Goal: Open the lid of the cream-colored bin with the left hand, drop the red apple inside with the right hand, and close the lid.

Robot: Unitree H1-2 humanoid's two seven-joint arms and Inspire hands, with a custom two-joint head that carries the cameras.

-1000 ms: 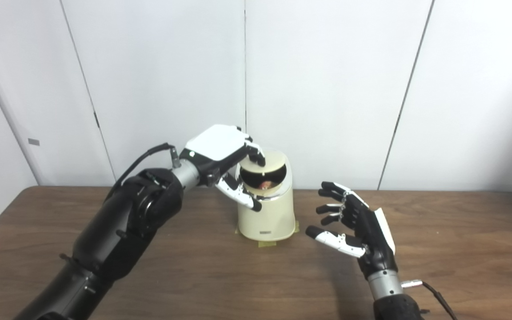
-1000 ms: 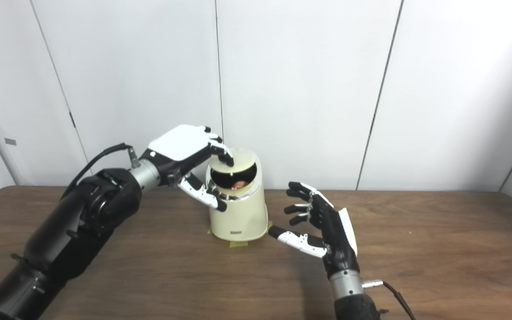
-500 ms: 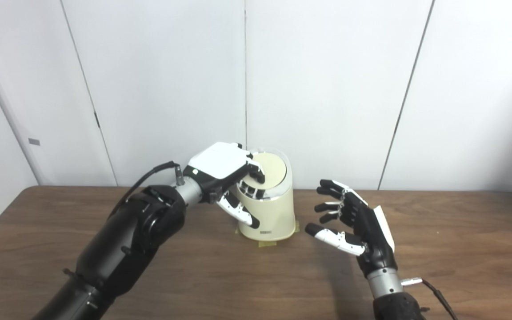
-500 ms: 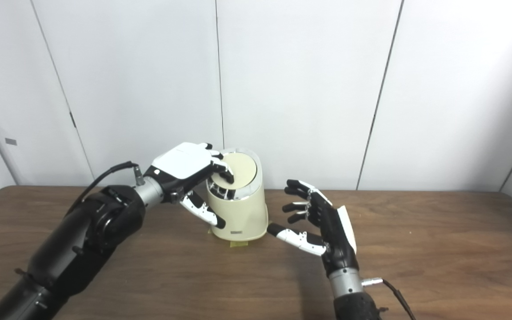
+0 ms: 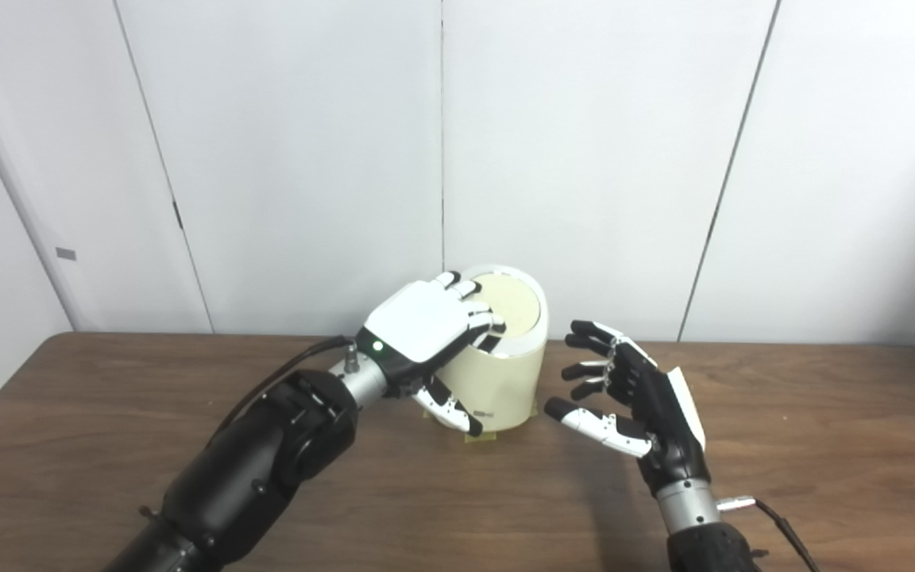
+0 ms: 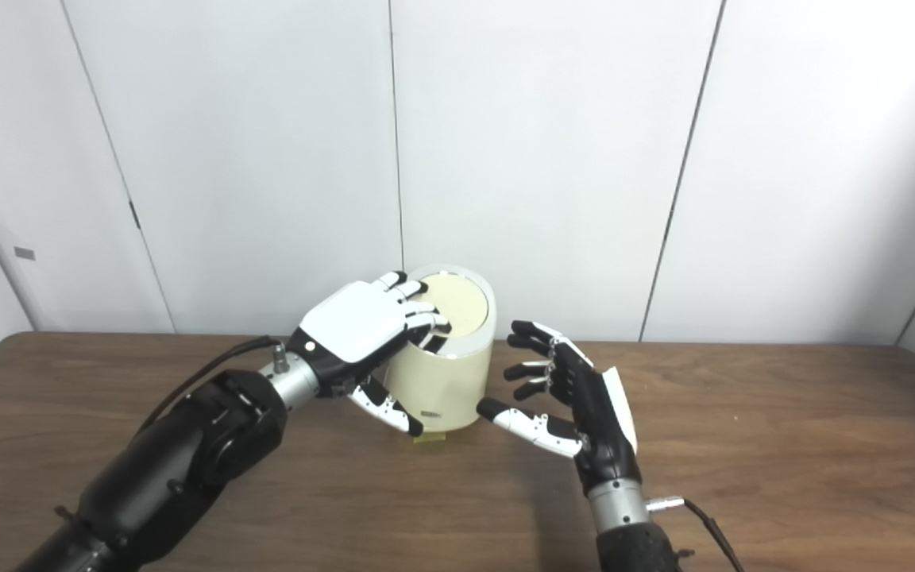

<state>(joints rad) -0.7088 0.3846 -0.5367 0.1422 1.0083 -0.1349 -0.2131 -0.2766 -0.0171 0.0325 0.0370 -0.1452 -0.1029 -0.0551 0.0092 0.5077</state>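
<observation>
The cream-colored bin [image 5: 509, 385] stands at the back middle of the brown table [image 5: 823, 445], leaning a little to the right. Its round lid [image 5: 515, 306] lies flat and closed inside the pale rim. No red apple shows anywhere; the bin's inside is hidden. My left hand [image 5: 426, 330] rests on the bin's upper left, fingers spread over the lid's near edge and thumb down the front wall. My right hand [image 5: 632, 393] hovers just right of the bin, palm toward it, open and holding nothing.
Yellow tape [image 5: 475, 436] peeks out under the bin's base. White wall panels [image 5: 600, 159] stand close behind the table's back edge. A cable [image 5: 783, 524] trails from the right wrist.
The lid, held open a second ago with the apple visible inside, has come down and closed. My left hand lowered onto it, and the bin shifted and leaned right. The right hand hardly moved.
</observation>
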